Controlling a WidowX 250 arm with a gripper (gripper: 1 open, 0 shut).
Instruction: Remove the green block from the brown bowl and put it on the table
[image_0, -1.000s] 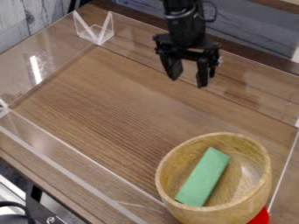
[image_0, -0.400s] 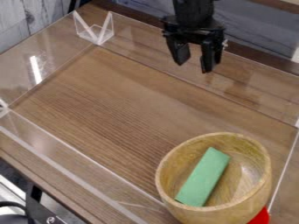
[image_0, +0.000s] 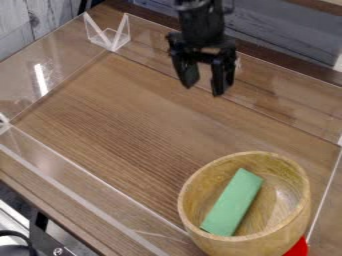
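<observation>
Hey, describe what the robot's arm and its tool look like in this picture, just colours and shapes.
The tool is all black: a blocky body that splits into two short, thick fingers with rounded tips. Above it rises a narrower black wrist section, cut off by the picture's top edge. No cables or markings can be made out.

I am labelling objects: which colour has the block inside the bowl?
Plain mint green; the green block shows clearly in the camera view.

Mint-green block (image_0: 233, 201) slanted inside tan wooden bowl (image_0: 197, 182) on table (image_0: 120, 120)
</observation>
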